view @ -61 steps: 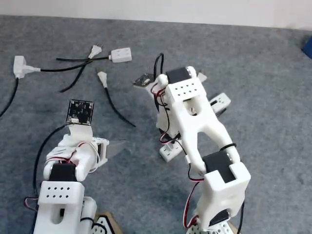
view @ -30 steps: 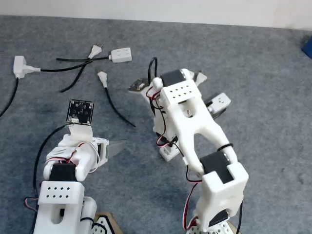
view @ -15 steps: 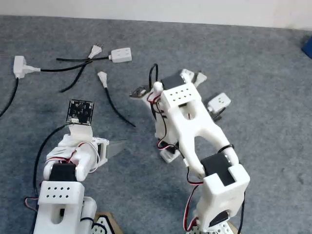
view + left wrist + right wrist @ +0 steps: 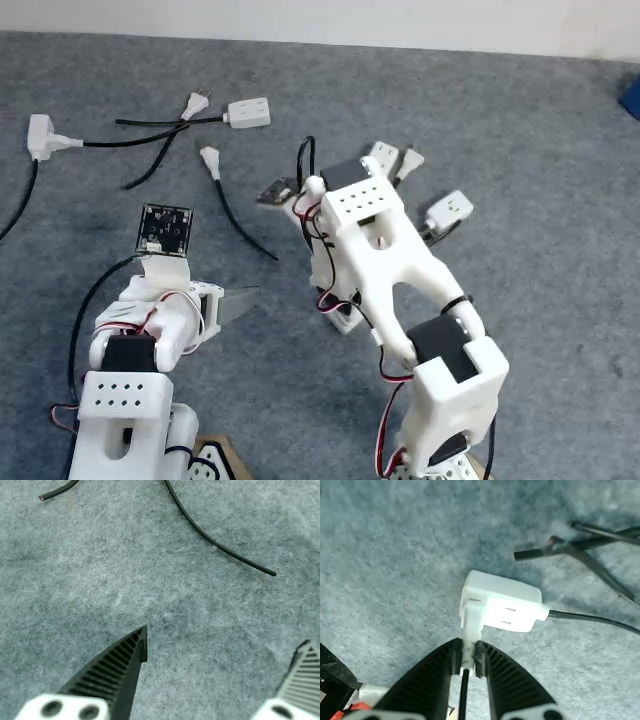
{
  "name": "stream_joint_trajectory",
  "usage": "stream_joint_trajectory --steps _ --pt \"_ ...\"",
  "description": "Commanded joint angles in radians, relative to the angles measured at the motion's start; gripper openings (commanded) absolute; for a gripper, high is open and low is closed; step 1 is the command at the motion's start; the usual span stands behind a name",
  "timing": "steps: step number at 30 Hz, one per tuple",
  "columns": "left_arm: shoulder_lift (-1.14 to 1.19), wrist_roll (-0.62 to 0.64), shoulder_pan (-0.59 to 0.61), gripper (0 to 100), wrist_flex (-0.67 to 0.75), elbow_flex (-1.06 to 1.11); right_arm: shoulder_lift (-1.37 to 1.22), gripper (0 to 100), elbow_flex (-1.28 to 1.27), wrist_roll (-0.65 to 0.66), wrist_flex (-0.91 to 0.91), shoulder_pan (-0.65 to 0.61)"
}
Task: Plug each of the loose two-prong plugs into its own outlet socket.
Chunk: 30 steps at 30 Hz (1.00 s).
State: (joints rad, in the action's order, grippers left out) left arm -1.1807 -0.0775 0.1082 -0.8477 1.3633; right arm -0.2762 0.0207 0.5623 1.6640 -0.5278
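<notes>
the right gripper [image 4: 466, 656] is pinched tight on a white two-prong plug [image 4: 470, 622], its black fingers [image 4: 440, 667] closed on the plug's body just where the cord leaves it. the plug's front sits against the face of a white outlet socket [image 4: 512, 605] lying on the grey carpet [image 4: 395, 540]; whether the prongs are fully in, i cannot tell. a black cord [image 4: 590, 617] runs off the socket's other end. the left gripper [image 4: 225, 640] hangs wide open over the carpet, holding nothing, with a loose black cord [image 4: 220, 550] lying beyond it. in the high view another loose plug [image 4: 209, 156] lies apart from a second socket [image 4: 249, 112], and a third plug [image 4: 197, 102] rests just beside that socket's cord. one more socket [image 4: 449, 209] lies just beside the right arm [image 4: 385, 250].
</notes>
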Motion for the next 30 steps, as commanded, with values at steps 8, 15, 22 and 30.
stream_joint_trajectory --steps 8,15,22,30 --pt "-0.004 -0.005 0.015 44 0.02 -0.005 -0.173 0.7 -0.002 0.009 -0.09 0.012" --pt "-0.004 -0.005 0.016 44 0.02 -0.005 -0.179 0.7 -0.05 0.012 -0.145 0.013" --pt "-0.004 -0.005 0.016 44 0.02 -0.005 -0.177 0.7 -0.237 0.012 -0.274 0.033" --pt "-0.004 -0.005 0.016 44 0.02 -0.005 -0.177 0.7 -0.305 0.011 -0.34 0.041"
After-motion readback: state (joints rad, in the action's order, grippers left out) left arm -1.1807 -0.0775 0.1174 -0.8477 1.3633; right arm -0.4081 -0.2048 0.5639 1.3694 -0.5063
